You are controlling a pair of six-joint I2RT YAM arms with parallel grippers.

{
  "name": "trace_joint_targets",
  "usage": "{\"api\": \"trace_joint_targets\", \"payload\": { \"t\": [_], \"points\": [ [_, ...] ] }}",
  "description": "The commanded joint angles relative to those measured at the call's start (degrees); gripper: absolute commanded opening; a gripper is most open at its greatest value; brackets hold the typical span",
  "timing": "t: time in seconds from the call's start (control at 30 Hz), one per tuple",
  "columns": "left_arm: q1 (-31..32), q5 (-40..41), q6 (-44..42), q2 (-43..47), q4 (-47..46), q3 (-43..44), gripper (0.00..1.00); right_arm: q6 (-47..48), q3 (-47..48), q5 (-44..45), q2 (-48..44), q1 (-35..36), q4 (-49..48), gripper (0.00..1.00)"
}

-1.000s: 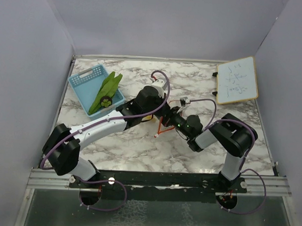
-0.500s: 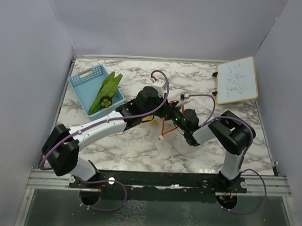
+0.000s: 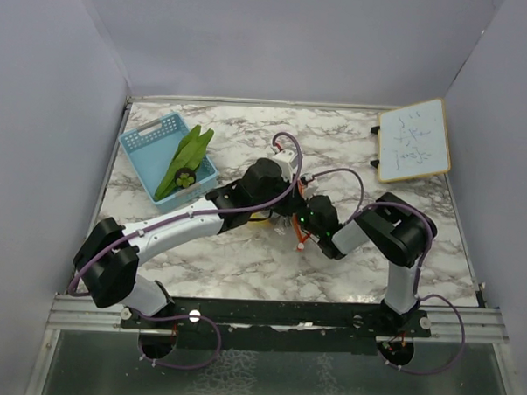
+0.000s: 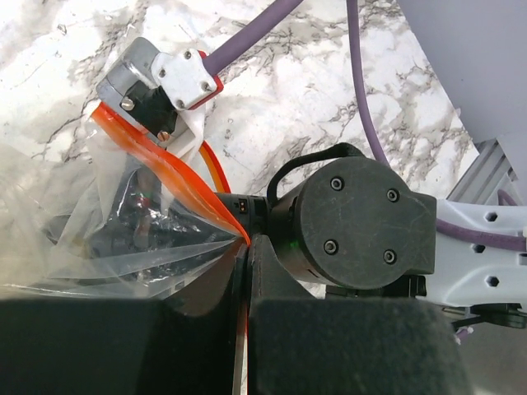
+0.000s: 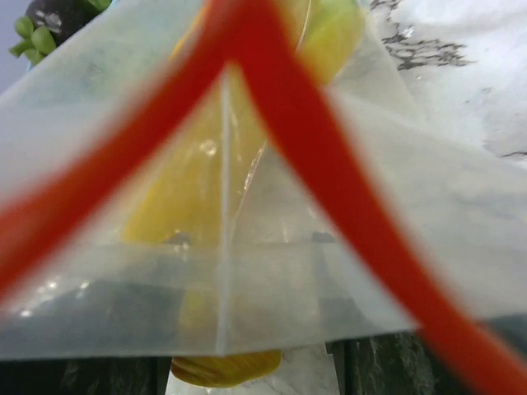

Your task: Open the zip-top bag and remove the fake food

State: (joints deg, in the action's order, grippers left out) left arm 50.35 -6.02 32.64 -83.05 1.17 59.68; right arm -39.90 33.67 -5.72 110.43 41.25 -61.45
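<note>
You have the marble table [image 3: 243, 258] carrying a light-blue mesh basket [image 3: 143, 140] at its left rear, with the green leafy piece [image 3: 185, 159] and a small dark round piece [image 3: 185, 178] lying in it. The zip-top bag [image 4: 123, 239] is mid-table, between both arms. Your left gripper [image 4: 245, 247] is clamped on the bag's orange-red zip strip [image 4: 165, 173]. Your right gripper [image 5: 255, 362] has its jaws apart, with bag film draped across them, seemingly ungripped. A yellow piece [image 5: 198, 189] is inside the bag.

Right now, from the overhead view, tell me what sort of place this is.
Most likely a robot test cell, not a home kitchen: plain walls box in a marble-patterned table, a left arm and right arm are bolted to a metal rail, and a small whiteboard sits at the back.
</note>
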Motion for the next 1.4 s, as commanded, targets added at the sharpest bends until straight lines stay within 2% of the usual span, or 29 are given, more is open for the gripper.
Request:
{"api": "trace_joint_targets", "payload": {
  "t": [0.0,0.13,0.27,0.43,0.6,0.73,0.83,0.93,1.13,1.23,1.37],
  "points": [
    [0.4,-0.3,-1.0,2.0,0.1,-0.6,0.0,4.5,-1.2,-4.9,1.2,0.6,0.8,0.59],
    [-0.2,0.8,-1.7,3.1,0.6,-1.5,0.0,7.1,-3.3,-9.4,1.5,0.6,-4.6,0.6],
    [-0.6,0.8,-2.2,3.7,0.8,-2.5,0.0,6.9,-5.9,-13.8,3.3,0.6,-12.7,0.76],
    [-1.0,0.4,-2.2,3.9,0.6,-3.6,0.0,4.3,-5.7,-23.7,8.2,0.5,-23.3,0.77],
    [-1.6,0.1,-2.5,4.5,0.9,-3.6,0.0,9.5,-4.7,-24.0,7.9,0.7,-17.2,0.79],
    [-2.5,0.1,-2.8,5.0,1.3,-3.9,0.0,12.9,-5.9,-25.7,6.0,0.8,-15.3,0.87],
    [-3.6,-0.6,-2.8,5.4,1.3,-4.3,0.0,15.3,-6.0,-25.8,4.6,0.8,-11.5,0.87],
    [-5.1,-1.7,-2.6,6.0,1.2,-4.7,0.0,18.1,-5.9,-25.1,3.1,0.8,-6.6,0.82],
    [-7.0,-3.0,-2.1,7.2,0.8,-5.3,0.0,19.5,-6.7,-22.0,2.0,0.8,-3.3,0.56],
    [-7.0,-3.2,-2.0,7.1,0.7,-5.5,0.0,19.3,-6.2,-21.6,2.1,0.8,-2.4,0.39],
    [-7.1,-3.7,-1.9,7.4,-0.3,-6.5,0.01,18.2,-7.0,-21.1,0.8,0.8,-3.8,0.28]
  ]
}}
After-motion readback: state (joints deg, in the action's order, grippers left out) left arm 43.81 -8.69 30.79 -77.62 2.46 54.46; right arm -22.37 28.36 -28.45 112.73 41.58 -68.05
